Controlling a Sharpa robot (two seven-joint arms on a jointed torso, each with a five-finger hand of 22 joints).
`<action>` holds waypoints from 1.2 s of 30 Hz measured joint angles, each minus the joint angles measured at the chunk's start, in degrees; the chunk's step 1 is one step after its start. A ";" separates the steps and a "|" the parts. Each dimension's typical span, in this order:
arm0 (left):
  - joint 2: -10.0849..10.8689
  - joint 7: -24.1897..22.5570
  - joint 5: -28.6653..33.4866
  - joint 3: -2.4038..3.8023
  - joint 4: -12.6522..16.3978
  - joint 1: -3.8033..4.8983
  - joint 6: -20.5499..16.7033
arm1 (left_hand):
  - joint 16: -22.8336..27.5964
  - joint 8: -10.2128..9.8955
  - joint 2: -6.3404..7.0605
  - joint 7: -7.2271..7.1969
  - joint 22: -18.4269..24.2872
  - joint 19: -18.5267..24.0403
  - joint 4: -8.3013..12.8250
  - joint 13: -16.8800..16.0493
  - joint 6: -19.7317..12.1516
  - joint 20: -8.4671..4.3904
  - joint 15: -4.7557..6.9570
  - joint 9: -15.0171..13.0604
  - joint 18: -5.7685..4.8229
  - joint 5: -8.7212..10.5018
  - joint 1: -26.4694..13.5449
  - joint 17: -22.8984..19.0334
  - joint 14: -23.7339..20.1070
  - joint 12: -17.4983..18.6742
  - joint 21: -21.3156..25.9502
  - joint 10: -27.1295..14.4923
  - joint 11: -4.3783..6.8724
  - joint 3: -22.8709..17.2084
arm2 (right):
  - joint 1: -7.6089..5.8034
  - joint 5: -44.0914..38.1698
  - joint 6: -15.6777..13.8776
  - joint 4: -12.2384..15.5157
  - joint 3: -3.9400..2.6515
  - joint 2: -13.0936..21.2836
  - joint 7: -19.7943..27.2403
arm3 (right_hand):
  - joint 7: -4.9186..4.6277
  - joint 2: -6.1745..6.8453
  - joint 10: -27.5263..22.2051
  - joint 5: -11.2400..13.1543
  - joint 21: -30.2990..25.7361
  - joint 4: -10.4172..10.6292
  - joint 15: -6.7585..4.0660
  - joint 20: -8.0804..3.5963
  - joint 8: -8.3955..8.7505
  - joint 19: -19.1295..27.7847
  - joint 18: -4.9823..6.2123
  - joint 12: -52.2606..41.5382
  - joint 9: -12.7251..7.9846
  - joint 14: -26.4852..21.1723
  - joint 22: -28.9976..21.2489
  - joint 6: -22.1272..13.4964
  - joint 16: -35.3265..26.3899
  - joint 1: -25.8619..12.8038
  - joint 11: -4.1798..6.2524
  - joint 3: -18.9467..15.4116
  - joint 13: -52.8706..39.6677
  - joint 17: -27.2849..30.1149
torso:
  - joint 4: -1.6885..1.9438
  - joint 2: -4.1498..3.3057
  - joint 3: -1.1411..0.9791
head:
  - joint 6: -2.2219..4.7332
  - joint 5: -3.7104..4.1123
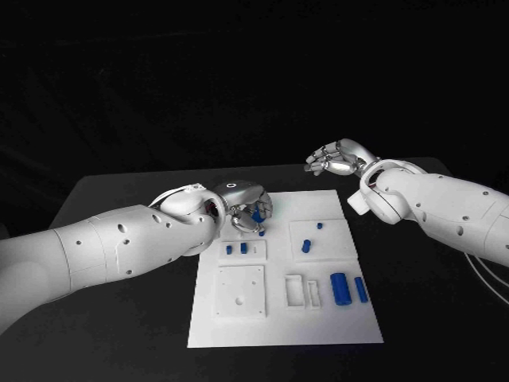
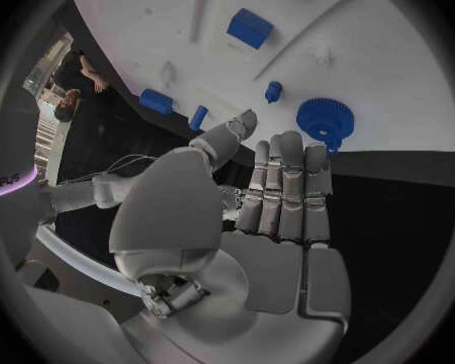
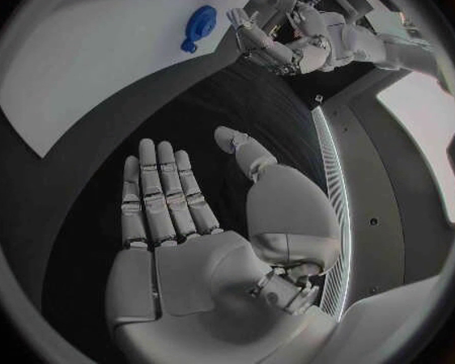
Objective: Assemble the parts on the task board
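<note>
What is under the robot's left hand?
The left hand hovers open above the white board, over a blue gear. From the head view its fingers mostly cover it.

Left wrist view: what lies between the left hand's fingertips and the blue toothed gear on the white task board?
Nothing. In the left wrist view the left hand is open, and only bare white board separates it from the blue toothed gear on the white task board.
</note>
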State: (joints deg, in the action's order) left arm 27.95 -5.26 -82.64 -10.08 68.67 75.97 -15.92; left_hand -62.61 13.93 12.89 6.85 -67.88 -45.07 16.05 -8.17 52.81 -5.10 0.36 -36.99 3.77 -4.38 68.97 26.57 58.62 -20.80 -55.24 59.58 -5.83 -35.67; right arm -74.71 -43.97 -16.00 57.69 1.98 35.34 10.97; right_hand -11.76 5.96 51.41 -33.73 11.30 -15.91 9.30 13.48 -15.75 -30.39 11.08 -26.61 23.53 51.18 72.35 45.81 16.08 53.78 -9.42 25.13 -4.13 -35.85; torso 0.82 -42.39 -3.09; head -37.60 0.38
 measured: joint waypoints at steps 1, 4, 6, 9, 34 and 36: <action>-0.13 0.04 -0.60 0.00 -0.10 -0.09 0.22 | -0.22 0.00 0.00 0.00 -0.02 0.00 0.00 0.04 0.00 0.00 0.00 0.03 0.01 0.00 0.00 0.06 0.00 0.00 0.00 0.00 0.00 0.00 | 0.00 0.00 0.00 0.02 0.00 0.00 0.00 | 0.00 0.00 0.00 0.00 0.00 0.00 0.00 0.00 0.00 0.00 -0.01 0.00 0.00 0.00 0.00 0.00 0.00 0.00 0.00 0.00 0.00 0.00 | -0.03 -0.02 -0.02 | 0.00 0.01; -0.60 0.15 -2.26 -0.02 -0.58 -0.36 0.92 | -0.44 0.00 0.00 0.23 -0.16 0.00 0.01 0.29 0.23 0.00 0.00 0.24 0.03 -0.10 0.00 0.19 0.00 0.59 0.00 0.00 0.00 0.31 | 0.00 0.00 0.01 0.12 0.00 0.04 0.00 | 0.00 0.00 0.00 0.00 0.00 0.00 0.00 0.00 0.00 0.00 0.00 0.00 0.00 0.00 0.00 0.00 0.00 0.00 0.00 0.00 0.00 0.00 | -0.10 -0.10 -0.03 | -0.01 0.01; -0.91 0.19 -3.10 -0.03 -0.99 -0.50 1.29 | -0.44 0.00 0.00 0.43 -0.23 0.00 0.01 0.67 0.43 0.00 -0.03 0.49 0.04 -0.70 0.00 0.18 -0.03 1.45 0.00 -0.02 -0.02 0.31 | -0.01 0.00 0.02 0.17 0.00 0.08 0.00 | 0.00 0.00 0.00 0.00 0.00 0.00 0.00 0.00 0.00 0.00 0.00 0.00 0.00 0.00 0.00 0.00 0.00 0.00 0.00 0.00 0.00 0.00 | -0.14 -0.15 -0.03 | -0.01 0.01; -1.19 0.24 -4.23 -0.08 -1.32 -0.61 2.01 | -0.44 -0.33 0.00 0.43 -0.23 0.00 0.01 1.26 0.43 0.01 -0.32 0.86 0.04 -1.56 0.00 -0.05 -0.78 2.63 0.00 -0.92 -0.28 0.31 | -0.01 0.00 0.02 0.21 0.00 0.12 0.00 | 0.00 0.00 0.00 0.00 0.00 0.00 0.00 0.00 0.00 0.00 0.00 0.00 0.00 0.00 0.00 0.00 0.00 0.00 0.00 0.00 0.00 0.00 | -0.17 -0.19 -0.07 | -0.05 0.04; -2.71 1.15 -6.99 -0.26 -4.33 -1.59 4.32 | -1.99 -0.63 -3.04 0.72 -1.16 -0.11 -0.22 1.40 1.15 0.11 -0.07 2.30 0.29 -1.80 1.69 0.37 -0.50 3.27 0.01 2.05 0.23 0.05 | -0.01 0.00 0.02 0.47 0.00 0.16 0.03 | 0.00 0.00 0.00 -0.22 0.00 0.00 0.00 0.00 0.00 0.00 0.00 -0.22 -0.05 0.00 0.09 0.00 0.00 0.00 0.00 0.00 -0.02 -0.05 | -0.12 -0.17 0.00 | -0.46 0.29; -2.84 1.15 -6.99 -0.21 -4.56 -1.61 4.33 | -1.99 -0.63 -3.37 0.72 -1.22 -0.25 -0.22 1.42 1.15 -0.03 0.10 2.39 0.31 -1.80 1.62 0.37 -0.32 3.26 0.01 2.14 0.29 0.05 | -0.01 0.00 0.02 0.47 0.00 0.15 0.03 | 0.00 0.00 0.00 -0.22 0.00 0.00 0.00 0.00 0.00 0.00 0.00 -0.22 -0.04 0.00 0.09 0.00 0.00 0.00 0.00 0.00 -0.02 -0.05 | -0.12 -0.18 0.00 | -0.46 0.29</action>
State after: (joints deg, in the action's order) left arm 25.11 -4.11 -89.63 -10.30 64.11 74.36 -11.60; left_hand -64.60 13.30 9.52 7.58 -69.11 -45.32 15.83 -6.75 53.96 -5.13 0.47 -34.59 4.09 -6.18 70.59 26.94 58.30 -17.54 -55.24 61.73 -5.54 -35.62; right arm -74.72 -43.97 -15.98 58.16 1.98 35.49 11.00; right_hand -11.76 5.96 51.41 -33.95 11.30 -15.91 9.30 13.48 -15.75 -30.39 11.08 -26.83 23.48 51.19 72.44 45.81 16.08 53.78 -9.42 25.13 -4.15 -35.90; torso 0.70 -42.56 -3.09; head -38.06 0.67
